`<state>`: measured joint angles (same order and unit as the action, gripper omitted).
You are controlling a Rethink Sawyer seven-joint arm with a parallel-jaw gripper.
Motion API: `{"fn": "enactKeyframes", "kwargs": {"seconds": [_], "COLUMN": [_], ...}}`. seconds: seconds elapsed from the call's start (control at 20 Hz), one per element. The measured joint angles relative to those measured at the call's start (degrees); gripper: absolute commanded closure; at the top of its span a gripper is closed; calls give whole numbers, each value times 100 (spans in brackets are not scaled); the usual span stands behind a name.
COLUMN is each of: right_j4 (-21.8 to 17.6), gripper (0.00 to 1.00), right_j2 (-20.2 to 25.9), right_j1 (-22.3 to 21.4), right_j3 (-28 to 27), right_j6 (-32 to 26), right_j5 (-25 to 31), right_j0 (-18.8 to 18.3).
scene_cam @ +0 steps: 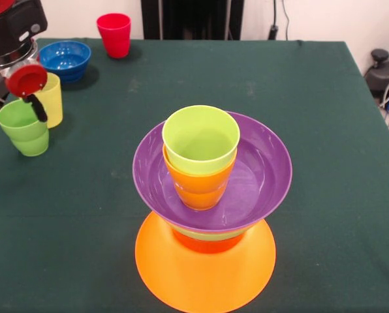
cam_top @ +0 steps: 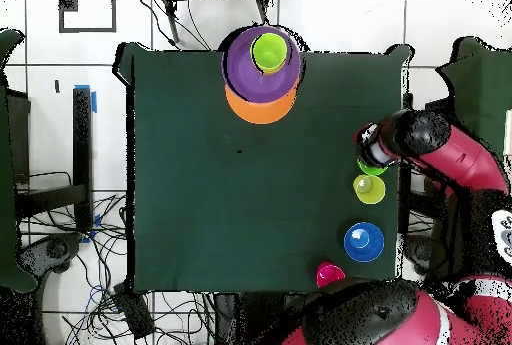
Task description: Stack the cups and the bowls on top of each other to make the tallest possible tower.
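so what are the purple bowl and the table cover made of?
Purple bowl: looks like glossy moulded plastic, with bright light streaks on its smooth inner wall. Table cover: probably dark green cloth, matte, with no reflections and a faintly uneven surface.

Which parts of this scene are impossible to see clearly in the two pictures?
- The robot's hand: in the overhead view the arm covers it; open or shut is unclear.
- The green plastic cup: overhead, the arm hides most of it.
- The tower's middle bowls: the wide purple plastic bowl covers them in both views.
- The very large orange plastic plate: the front view's bottom edge cuts its rim.
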<state>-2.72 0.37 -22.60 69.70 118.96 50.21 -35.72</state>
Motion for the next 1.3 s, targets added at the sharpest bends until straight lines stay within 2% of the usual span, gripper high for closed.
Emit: {"fn": "enactKeyframes", "kwargs": {"seconds": [0.3,0.7,1.2,1.25,1.3], "right_j4": [-15,-251,-464,-521,-521], "gripper": [0,0,0,100,100], "right_j2": [2,5,7,8,9], "right_j1": [52,289,556,610,614], "right_j3": [62,61,60,60,59], "right_j6": [0,0,0,0,0], "right_j5": [-286,-623,-669,-670,-671], "right_j0": [-104,-277,-319,-323,-324]}}
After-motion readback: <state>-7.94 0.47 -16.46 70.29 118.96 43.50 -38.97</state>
